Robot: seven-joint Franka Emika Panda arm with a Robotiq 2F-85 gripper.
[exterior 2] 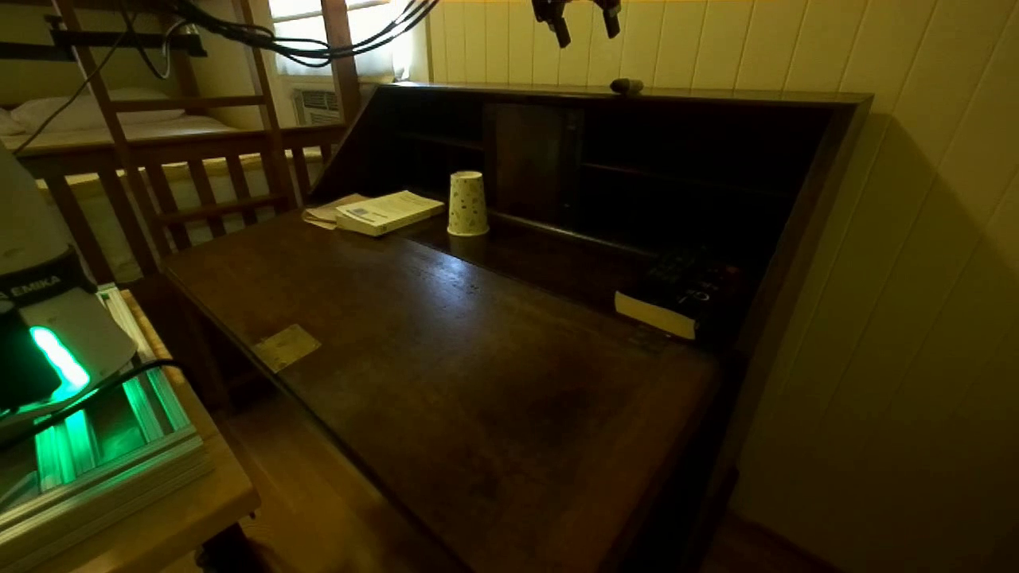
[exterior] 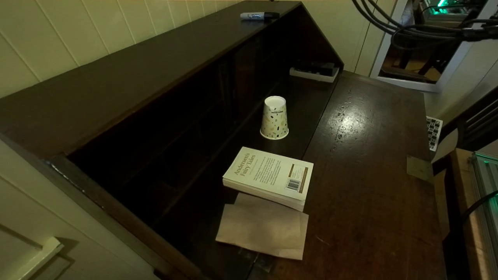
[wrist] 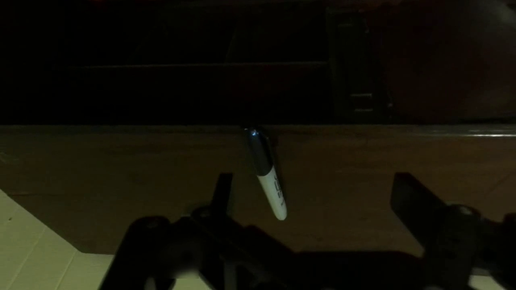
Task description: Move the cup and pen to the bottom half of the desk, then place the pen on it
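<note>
Wrist view shows the pincer (wrist: 313,178) spread, room flanking the pen (wrist: 266,173), its cap (wrist: 259,153) reaching the ledge edge (wrist: 330,130).

In an exterior view, your pale arm (exterior 2: 32,215) at nine o'clock wears a dark "EMIKA" band (exterior 2: 40,285) above a green light (exterior 2: 60,364); black cables (exterior 2: 318,54) loop at eleven; your gripper (exterior 2: 587,37) at twelve is black.

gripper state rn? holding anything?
Black two-fingered gripper: open, holding nothing; the slim grey-and-black marker pen lies on the top ledge of the dark brown wooden desk.
</note>
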